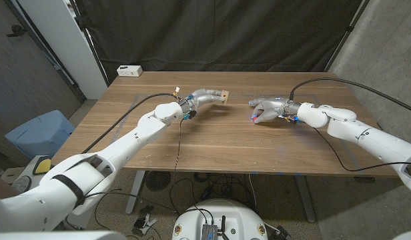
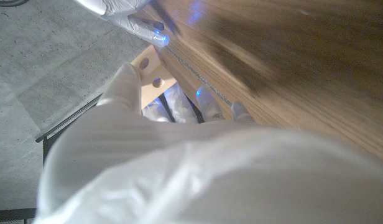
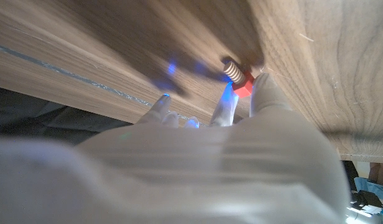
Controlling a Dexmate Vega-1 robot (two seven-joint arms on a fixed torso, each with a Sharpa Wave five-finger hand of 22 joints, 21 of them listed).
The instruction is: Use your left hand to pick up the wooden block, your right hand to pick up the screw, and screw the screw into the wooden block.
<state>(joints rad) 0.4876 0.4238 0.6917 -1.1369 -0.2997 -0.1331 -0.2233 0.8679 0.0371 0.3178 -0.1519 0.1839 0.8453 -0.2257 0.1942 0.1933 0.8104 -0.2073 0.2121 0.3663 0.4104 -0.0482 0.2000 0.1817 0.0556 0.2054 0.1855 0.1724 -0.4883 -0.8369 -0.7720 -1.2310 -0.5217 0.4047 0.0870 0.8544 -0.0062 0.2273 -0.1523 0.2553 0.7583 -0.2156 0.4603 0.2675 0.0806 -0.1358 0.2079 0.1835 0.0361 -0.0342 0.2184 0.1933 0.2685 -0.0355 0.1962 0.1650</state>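
Note:
My left hand point(image 1: 204, 98) holds a pale wooden block point(image 1: 223, 95) a little above the table, near the middle, with its shadow on the wood below. In the left wrist view the block point(image 2: 150, 74) shows two round holes and sits between the fingers of my left hand point(image 2: 148, 155). My right hand point(image 1: 267, 109) is low over the table to the right of the block, apart from it. It is closing on a screw with a red head point(image 3: 239, 77), whose threaded shaft points away from my right hand point(image 3: 210, 162), close to the tabletop. A red speck point(image 1: 253, 119) marks the screw.
A white box point(image 1: 129, 70) lies at the table's point(image 1: 212, 143) back left corner. Black cables run along both arms over the wood. A blue bin point(image 1: 37, 133) stands on the floor to the left. A dark curtain hangs behind the table.

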